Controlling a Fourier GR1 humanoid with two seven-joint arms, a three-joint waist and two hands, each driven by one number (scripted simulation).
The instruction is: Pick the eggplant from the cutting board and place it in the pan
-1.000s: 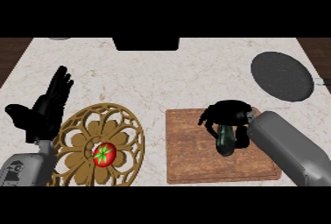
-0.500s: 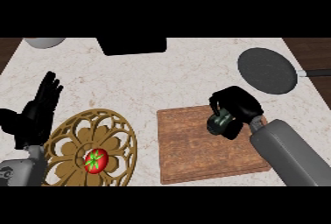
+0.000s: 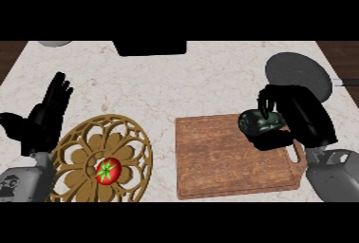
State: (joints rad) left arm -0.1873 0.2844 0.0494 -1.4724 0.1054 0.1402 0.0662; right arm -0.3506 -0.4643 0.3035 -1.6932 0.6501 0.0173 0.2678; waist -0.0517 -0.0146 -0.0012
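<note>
Since half a second ago, the eggplant [image 3: 261,122] is being carried to the right and is now being held over the right edge of the cutting board [image 3: 224,161], nearer the pan [image 3: 297,73].

At the far left, the left hand [image 3: 43,116] is being kept open, with its fingers [image 3: 57,92] straight and pointing up, holding nothing, just above the marbled tabletop [image 3: 168,85]. Just beside it, a gold openwork trivet [image 3: 105,159] is lying flat, and a red tomato [image 3: 107,171] with a green top is sitting in its middle. At the top edge, a dark box [image 3: 150,47] is being cut off by the view.

Further right, the wooden cutting board is lying flat with its handle hole toward the right hand [image 3: 298,118]. The dark green eggplant is being grasped by that hand, whose fingers [image 3: 270,97] are curled round it. At the far right, the round dark pan is sitting apart from the board, with its handle [image 3: 344,82] pointing right.
</note>
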